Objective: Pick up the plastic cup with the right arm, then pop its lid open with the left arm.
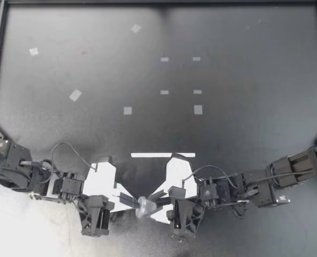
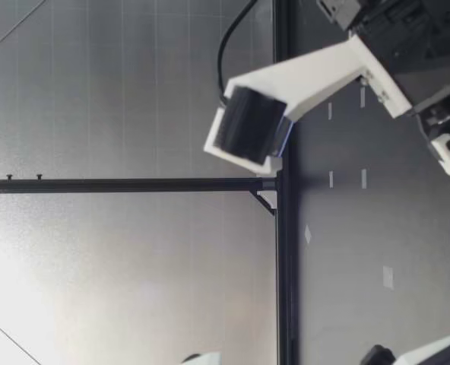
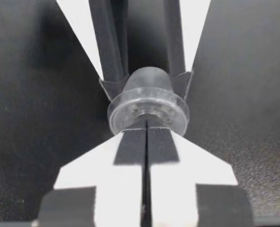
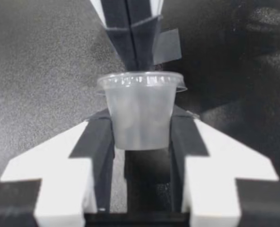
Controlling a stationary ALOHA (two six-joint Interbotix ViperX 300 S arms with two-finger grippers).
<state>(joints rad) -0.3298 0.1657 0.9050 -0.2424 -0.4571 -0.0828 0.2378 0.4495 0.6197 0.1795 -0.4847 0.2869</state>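
Clear lidded cup (image 1: 144, 206) over the table's (image 1: 228, 134) near edge: right pincer (image 1: 154, 200) clamped on its body, left pincer (image 1: 134, 201) closed together at the rim of the lid (image 3: 148, 111). Likely light, thin, slick, crushable; hold the body gently.

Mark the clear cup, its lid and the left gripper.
clear cup (image 4: 141, 123): right wrist view, on the middle of its side wall.
lid (image 3: 122, 115): left wrist view, on its outer ring.
left gripper (image 1: 134, 201): top view, between its fingertips, beside the cup.
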